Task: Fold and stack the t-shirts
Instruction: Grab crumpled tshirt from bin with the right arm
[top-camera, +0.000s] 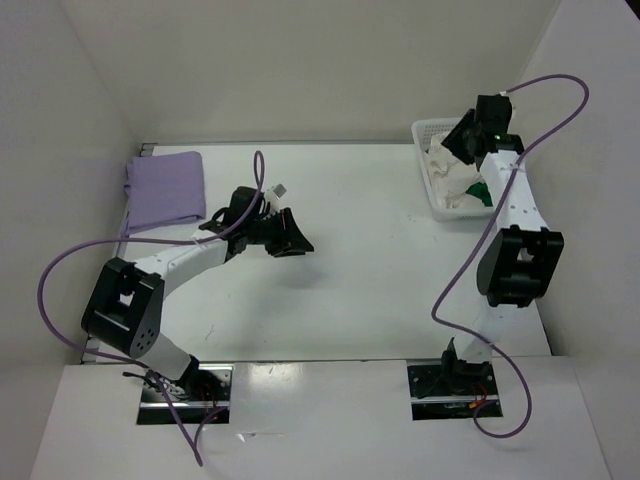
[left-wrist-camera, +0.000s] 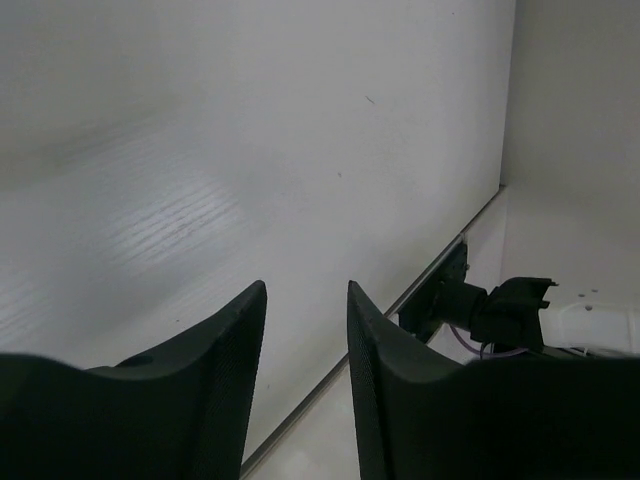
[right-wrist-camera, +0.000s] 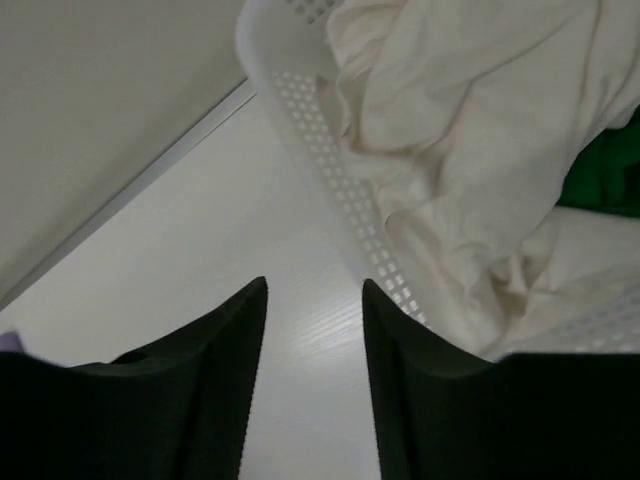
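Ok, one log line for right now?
lavender t-shirt: folded, table far left | cream t-shirt and green t-shirt: heaped in mesh basket | left end effector: open, empty | right end effector: open, empty, by mesh basket

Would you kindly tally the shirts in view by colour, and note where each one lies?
purple shirt: 1, folded flat at the far left
cream shirt: 1, crumpled in the basket
green shirt: 1, in the basket, mostly hidden under the cream one
Total: 3 shirts
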